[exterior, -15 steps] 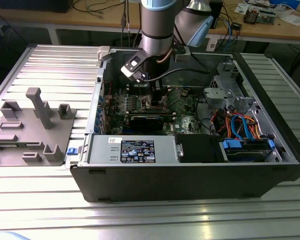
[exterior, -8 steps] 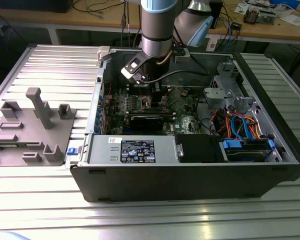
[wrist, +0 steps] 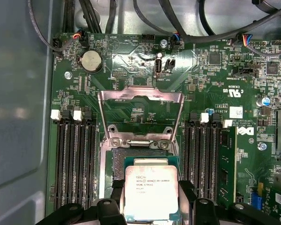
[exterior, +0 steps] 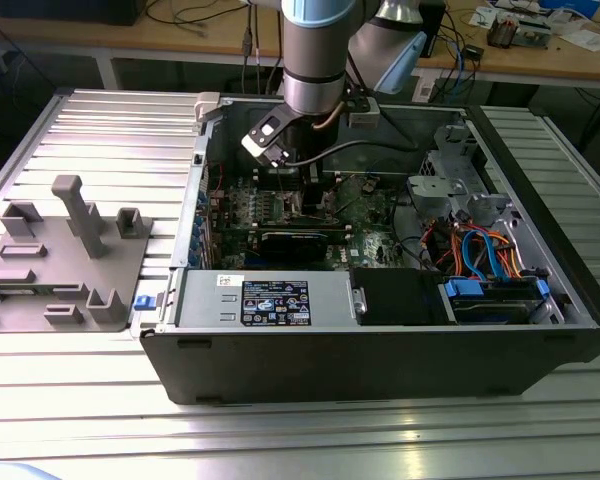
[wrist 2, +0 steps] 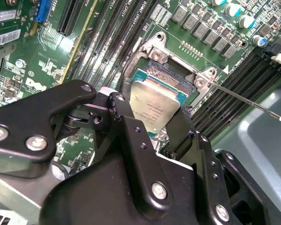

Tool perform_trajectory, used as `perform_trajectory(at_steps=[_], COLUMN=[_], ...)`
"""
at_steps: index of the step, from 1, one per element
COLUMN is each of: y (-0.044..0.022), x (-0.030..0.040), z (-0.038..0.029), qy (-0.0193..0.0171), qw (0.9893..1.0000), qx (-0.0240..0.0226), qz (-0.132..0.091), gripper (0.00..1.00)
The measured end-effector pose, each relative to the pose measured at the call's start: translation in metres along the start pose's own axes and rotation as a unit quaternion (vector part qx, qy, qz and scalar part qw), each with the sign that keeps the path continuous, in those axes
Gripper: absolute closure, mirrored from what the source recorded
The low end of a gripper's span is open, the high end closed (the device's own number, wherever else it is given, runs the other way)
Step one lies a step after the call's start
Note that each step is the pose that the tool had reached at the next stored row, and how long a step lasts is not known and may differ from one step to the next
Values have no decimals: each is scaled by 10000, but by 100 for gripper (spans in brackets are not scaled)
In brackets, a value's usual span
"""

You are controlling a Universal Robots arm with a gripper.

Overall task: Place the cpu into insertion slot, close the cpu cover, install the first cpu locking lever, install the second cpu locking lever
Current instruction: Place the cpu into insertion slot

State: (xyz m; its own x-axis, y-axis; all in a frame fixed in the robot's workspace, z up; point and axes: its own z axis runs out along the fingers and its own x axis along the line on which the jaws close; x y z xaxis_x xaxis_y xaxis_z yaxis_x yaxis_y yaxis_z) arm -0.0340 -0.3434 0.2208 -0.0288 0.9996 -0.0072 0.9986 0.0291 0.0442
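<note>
In both wrist views my gripper [wrist 2: 152, 117] [wrist: 152, 202] is shut on the cpu [wrist 2: 154, 105] [wrist: 151, 190], a silvery square chip with a green edge, one black finger [wrist 2: 124, 110] on each side of it. The cpu hangs just over the insertion slot [wrist 2: 166, 70] [wrist: 136, 155], covering part of it; whether it touches the slot is unclear. The cpu cover [wrist: 140, 96], a thin metal frame, stands swung open beyond the slot. A thin locking lever [wrist 2: 246, 101] sticks out sideways from the socket corner. In the exterior view the arm's wrist [exterior: 280, 140] reaches down into the open computer case [exterior: 380, 350].
Black memory slots [wrist: 75, 159] [wrist: 203, 159] run along both sides of the socket. The grey power supply [exterior: 265, 298], a black card [exterior: 298, 243] and blue and orange cables [exterior: 480, 250] crowd the case. A grey fixture block [exterior: 65, 255] stands on the exterior view's left.
</note>
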Motion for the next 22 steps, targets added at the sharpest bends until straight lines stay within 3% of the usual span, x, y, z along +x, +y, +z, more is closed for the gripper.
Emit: perform_trajectory(at_steps=[10, 22], y=[0, -3], x=[35, 57], z=[29, 113], qy=[-9, -9], qw=[9998, 9998], qx=[1, 2], qz=[181, 190], gripper=[46, 46])
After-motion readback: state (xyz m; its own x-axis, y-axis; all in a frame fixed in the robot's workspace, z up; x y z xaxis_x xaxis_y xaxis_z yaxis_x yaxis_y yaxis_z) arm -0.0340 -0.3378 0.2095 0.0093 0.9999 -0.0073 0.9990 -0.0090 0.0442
